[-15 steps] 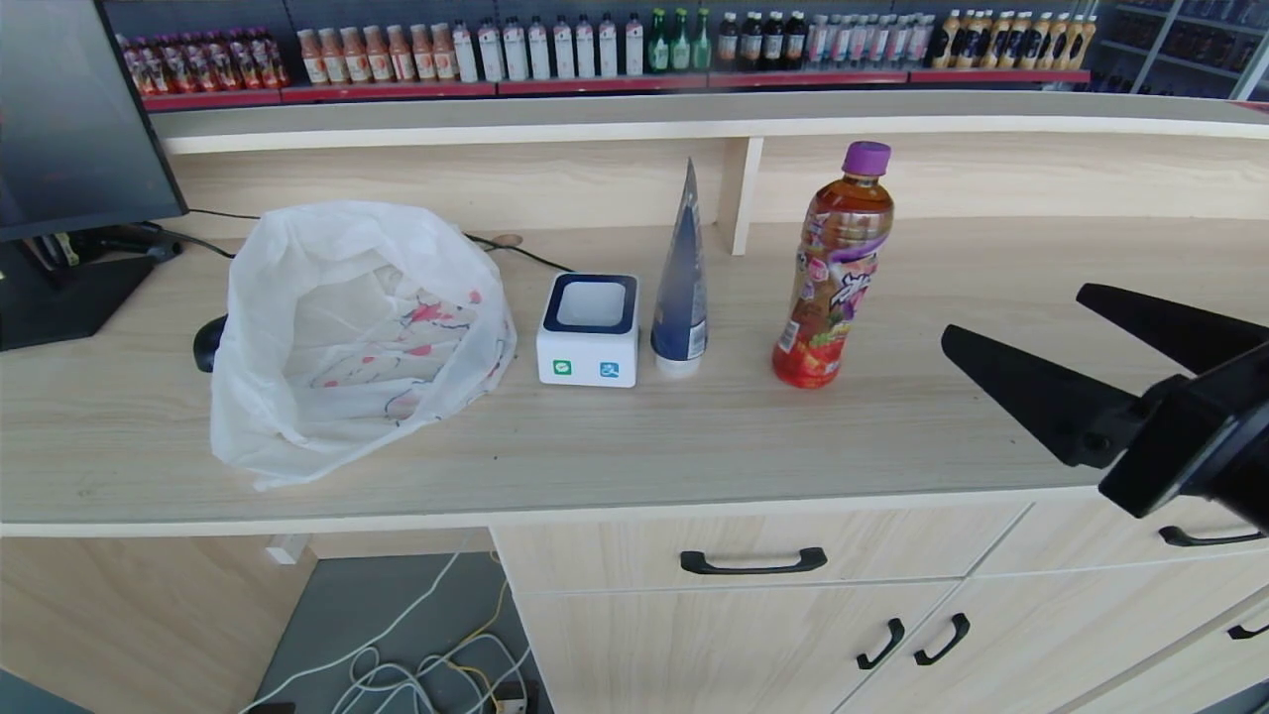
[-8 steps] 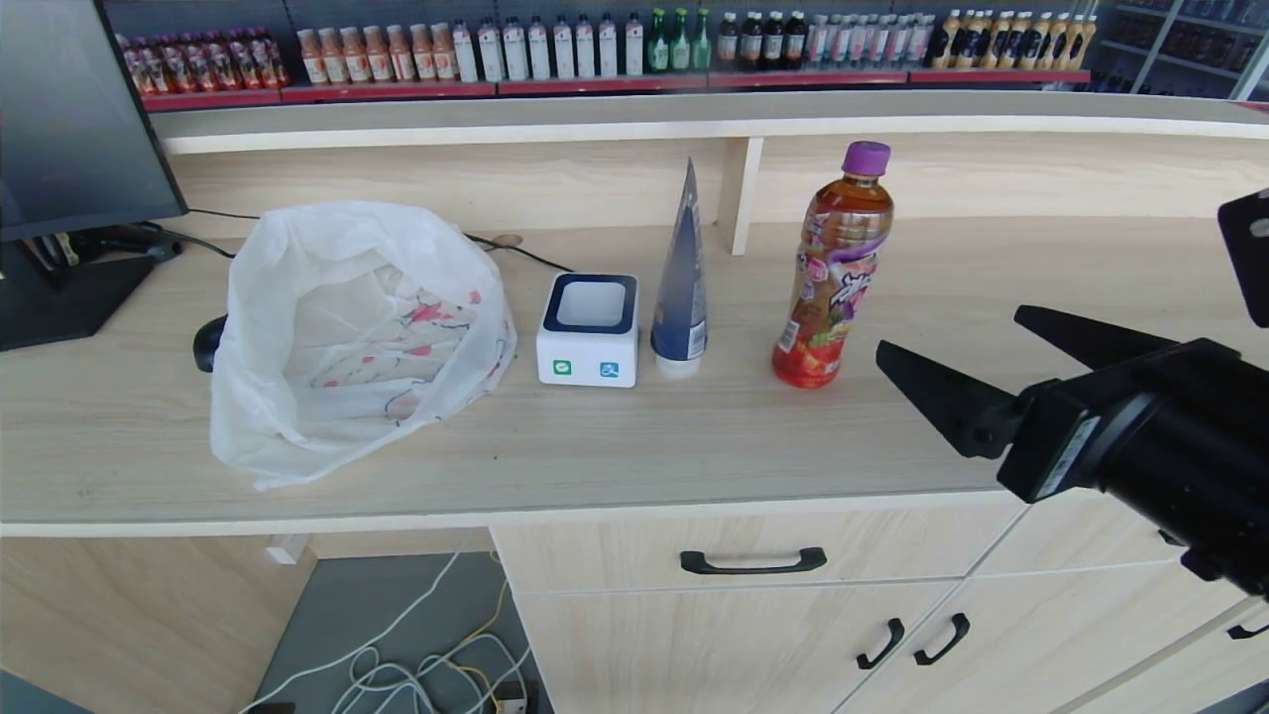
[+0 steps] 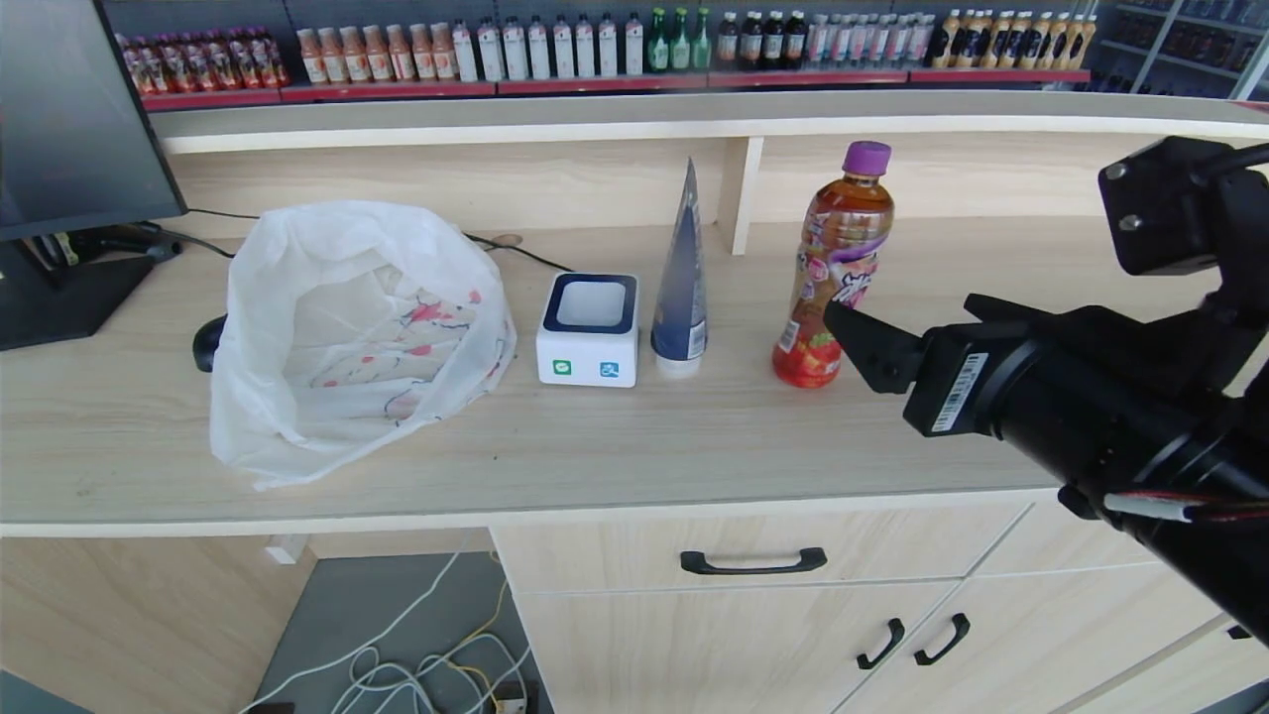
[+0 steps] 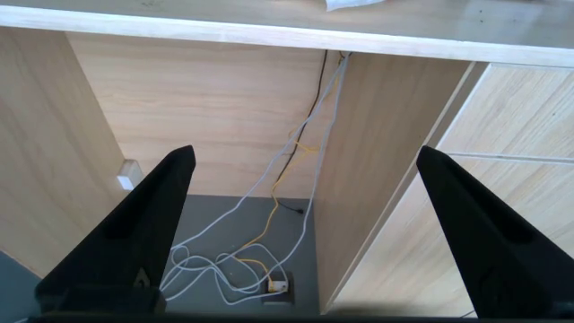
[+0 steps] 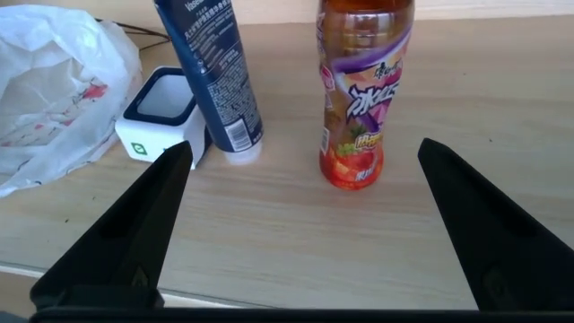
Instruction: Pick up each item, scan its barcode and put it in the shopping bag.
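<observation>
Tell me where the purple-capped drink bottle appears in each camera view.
Head view: the bottle stands on the counter, right of centre.
Right wrist view: the bottle stands upright just ahead of the open right gripper, cap cropped.
Left wrist view: aimed below the counter at floor cables.
Shared landmark: the blue tube beside the white scanner.

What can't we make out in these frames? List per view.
Bottle: cap cut off by the right wrist view's top edge; in the head view the right end effector covers its lower right side.
Tube: upper part cut off by that same edge.
Bag: near wall hides its bottom in the head view, so contents unknown.
Dark object behind the bag: mostly hidden by it in the head view; unidentifiable.
</observation>
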Controlling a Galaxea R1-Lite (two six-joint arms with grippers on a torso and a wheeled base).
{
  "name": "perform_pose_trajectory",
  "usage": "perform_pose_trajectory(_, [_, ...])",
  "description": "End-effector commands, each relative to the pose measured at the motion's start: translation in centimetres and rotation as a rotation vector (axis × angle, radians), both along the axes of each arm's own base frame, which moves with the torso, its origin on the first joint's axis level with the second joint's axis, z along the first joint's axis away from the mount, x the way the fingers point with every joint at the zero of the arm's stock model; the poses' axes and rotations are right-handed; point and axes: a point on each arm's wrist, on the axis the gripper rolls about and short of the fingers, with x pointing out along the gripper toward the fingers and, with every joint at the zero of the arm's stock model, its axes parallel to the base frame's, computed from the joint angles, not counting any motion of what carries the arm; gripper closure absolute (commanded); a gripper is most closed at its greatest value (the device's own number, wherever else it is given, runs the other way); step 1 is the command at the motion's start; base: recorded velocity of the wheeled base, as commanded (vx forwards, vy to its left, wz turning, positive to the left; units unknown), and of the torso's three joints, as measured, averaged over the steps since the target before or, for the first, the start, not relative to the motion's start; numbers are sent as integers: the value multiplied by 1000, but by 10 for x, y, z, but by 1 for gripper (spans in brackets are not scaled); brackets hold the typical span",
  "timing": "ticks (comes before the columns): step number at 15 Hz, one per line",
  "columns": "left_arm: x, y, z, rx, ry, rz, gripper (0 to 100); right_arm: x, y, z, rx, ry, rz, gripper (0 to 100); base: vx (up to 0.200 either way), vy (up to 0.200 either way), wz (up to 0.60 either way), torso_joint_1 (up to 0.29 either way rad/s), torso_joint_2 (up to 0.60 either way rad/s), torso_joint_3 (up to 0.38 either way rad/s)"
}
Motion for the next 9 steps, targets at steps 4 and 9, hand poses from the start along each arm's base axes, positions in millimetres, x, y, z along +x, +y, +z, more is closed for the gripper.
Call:
perform_pose_trajectory(4, [0, 0, 0, 0, 0, -1, 0, 9, 29, 1, -5, 3, 43, 0, 0, 0, 0, 0, 0, 0])
perform_pose_trajectory(9, [0, 0, 0, 0, 0, 1, 0, 32, 61, 1, 10, -13, 32, 0, 0, 0, 0, 0, 0, 0])
